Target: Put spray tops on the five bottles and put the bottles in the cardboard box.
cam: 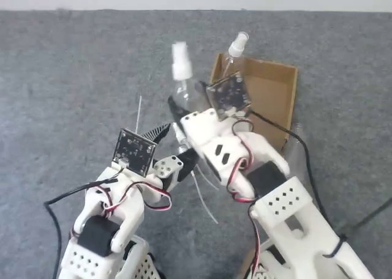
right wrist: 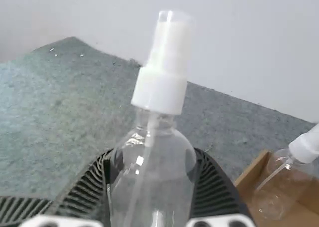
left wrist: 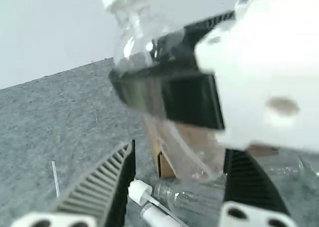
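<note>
My right gripper [cam: 182, 107] is shut on a clear bottle [cam: 181, 86] and holds it upright above the carpet, just left of the cardboard box [cam: 272, 92]. A white spray top [right wrist: 163, 67] sits on the bottle [right wrist: 149, 172], which stands between the right gripper's fingers [right wrist: 212, 187]. A second bottle with a spray top [cam: 237, 46] stands in the box; its top [right wrist: 305, 145] shows over the box's edge. My left gripper [cam: 174, 145] is open and holds nothing, close below the held bottle [left wrist: 149, 53]. Between its fingers [left wrist: 107, 187] lies a loose spray top [left wrist: 140, 191].
Another clear bottle [left wrist: 199, 199] lies on the grey carpet by the box's near corner [left wrist: 167, 162]. A clear bottle [cam: 298, 141] lies right of the box. A thin loose tube [cam: 139, 111] rests on the carpet to the left. Cables trail from both arms.
</note>
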{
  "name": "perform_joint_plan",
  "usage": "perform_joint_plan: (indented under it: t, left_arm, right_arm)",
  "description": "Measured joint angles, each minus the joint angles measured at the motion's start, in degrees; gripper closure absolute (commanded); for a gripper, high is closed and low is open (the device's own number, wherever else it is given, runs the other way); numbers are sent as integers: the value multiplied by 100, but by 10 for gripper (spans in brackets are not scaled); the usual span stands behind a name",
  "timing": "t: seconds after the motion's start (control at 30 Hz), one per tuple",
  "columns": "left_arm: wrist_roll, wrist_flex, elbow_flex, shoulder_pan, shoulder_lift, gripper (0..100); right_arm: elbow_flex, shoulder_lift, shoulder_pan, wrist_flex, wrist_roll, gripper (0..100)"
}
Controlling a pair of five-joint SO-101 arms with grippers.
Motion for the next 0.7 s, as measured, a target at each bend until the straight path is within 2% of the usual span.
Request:
perform_joint_plan:
  t: [0.4,0.6,0.7]
  left_arm:
    - [-246,-299,246,35,0,731]
    - [-255,-299,246,35,0,732]
    - [-255,-299,246,35,0,732]
  right_arm:
    - [-360,-695,-123,1670,0,993]
    - [-360,-1002,-114,1952,0,993]
    - [-360,-1002,149,1952,0,993]
